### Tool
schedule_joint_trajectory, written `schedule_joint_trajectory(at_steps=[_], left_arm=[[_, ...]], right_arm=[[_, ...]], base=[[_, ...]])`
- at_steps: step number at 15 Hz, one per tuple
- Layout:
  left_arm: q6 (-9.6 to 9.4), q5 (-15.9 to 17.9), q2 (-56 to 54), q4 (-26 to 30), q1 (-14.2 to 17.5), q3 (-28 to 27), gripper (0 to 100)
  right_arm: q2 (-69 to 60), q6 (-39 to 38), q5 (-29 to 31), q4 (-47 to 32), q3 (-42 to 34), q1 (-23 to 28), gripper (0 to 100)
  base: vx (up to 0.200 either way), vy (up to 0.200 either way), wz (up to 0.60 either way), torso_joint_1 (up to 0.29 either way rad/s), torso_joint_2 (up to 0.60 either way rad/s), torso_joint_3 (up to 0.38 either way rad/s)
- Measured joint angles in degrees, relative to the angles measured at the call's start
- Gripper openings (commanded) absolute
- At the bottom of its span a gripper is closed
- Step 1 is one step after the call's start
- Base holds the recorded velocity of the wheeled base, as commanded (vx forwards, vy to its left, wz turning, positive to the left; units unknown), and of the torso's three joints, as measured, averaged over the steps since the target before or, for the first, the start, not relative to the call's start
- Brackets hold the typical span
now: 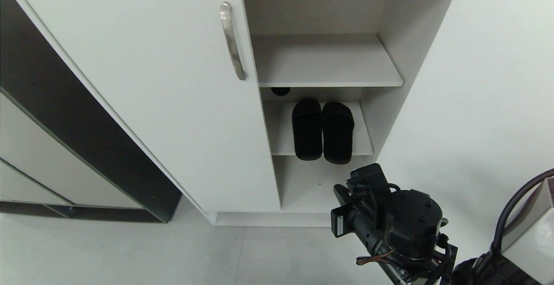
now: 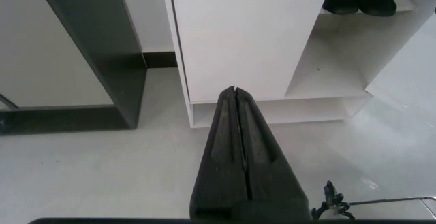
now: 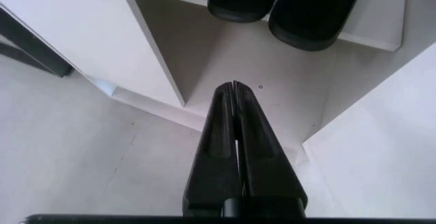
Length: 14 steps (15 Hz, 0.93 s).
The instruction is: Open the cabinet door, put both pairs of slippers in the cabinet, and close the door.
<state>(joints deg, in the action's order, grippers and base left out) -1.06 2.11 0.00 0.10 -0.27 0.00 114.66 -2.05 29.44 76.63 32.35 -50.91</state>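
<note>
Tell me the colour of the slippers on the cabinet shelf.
The slippers are black; the head view shows them best.

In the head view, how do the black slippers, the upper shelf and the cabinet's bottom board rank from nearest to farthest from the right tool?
Measured from the right tool:
1. The bottom board, directly ahead of it, lowest of the three.
2. The black slippers, side by side on the lower shelf above.
3. The upper shelf, highest and farthest.

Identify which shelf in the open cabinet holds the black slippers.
The lower shelf: the slippers lie side by side on it, overhanging its front edge. The upper shelf above it shows none.
</note>
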Motion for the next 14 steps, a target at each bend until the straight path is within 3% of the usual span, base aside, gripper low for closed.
schedule_joint_trajectory(at_steps=[12,14], left_arm=[[-0.06,0.00,0.00,0.00,0.00,0.00,0],[-0.13,0.00,0.00,0.00,0.00,0.00,0]], right_arm=[[1.84,0.20,0.04,0.34,-0.02,-0.13,0],[1.49,-0.02,-2.23,0.48,-0.96,-0.17,0]], base=[[0.000,0.000,0.00,0.002,0.00,0.199],[0.000,0.000,0.00,0.007,0.00,0.200]])
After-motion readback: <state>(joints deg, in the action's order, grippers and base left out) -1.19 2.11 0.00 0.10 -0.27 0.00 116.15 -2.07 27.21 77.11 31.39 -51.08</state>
